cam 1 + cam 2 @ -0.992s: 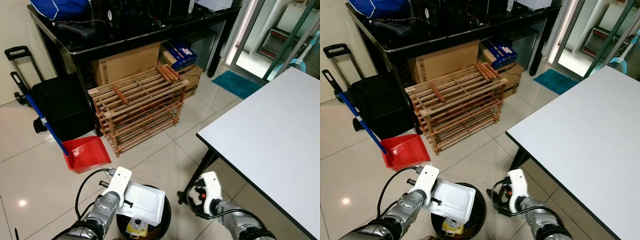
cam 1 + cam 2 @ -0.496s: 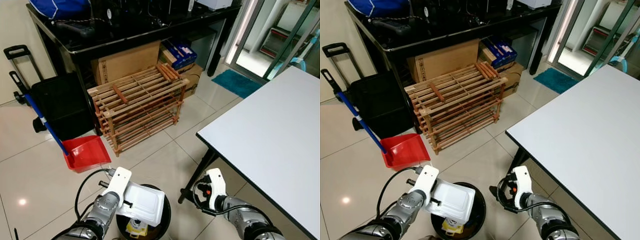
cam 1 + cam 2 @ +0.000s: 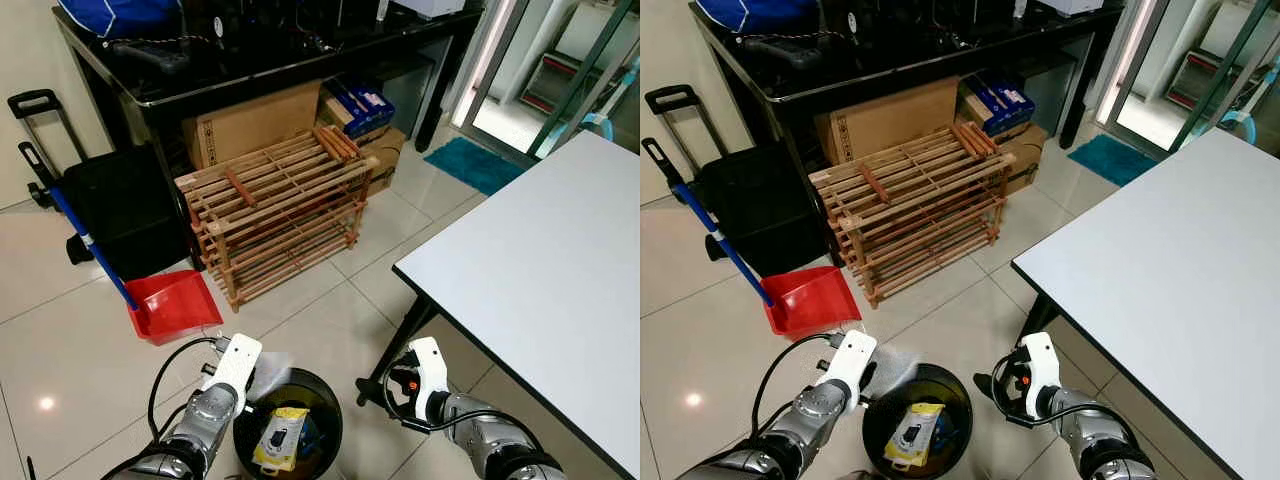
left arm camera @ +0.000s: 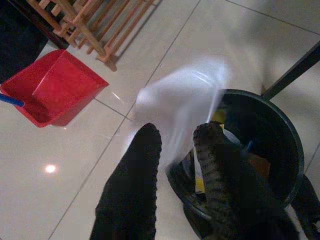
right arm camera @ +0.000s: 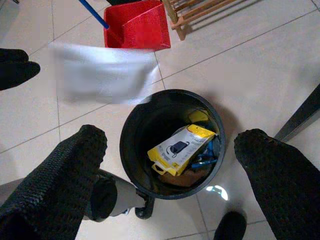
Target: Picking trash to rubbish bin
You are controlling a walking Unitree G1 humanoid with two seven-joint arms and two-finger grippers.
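Pale glossy floor tiles spread under a home workspace, with a slatted wooden shoe rack against a black desk and a large white table on the robot's right. Low between the two arms stands a round black plastic rubbish bin, open-topped, placed where either arm can reach over it. Inside lies a yellow and black cardboard package among other scraps.

At the bin's rim on the left side, a white foam takeaway box appears as a pale smear, blurred by motion; in the right wrist view it floats as a white rectangle beside and slightly over the bin's edge. It seems to be in free fall, and whether it will drop inside or tip onto the tiles cannot be told.

Just behind it, the left gripper hangs over the rim with its two black fingers parted and holding nothing, consistent with a release above the opening. Opposite, the right gripper looks down into the bin with its fingers spread wide and empty.

A red plastic dustpan with a blue handle rests on the tiles nearby.
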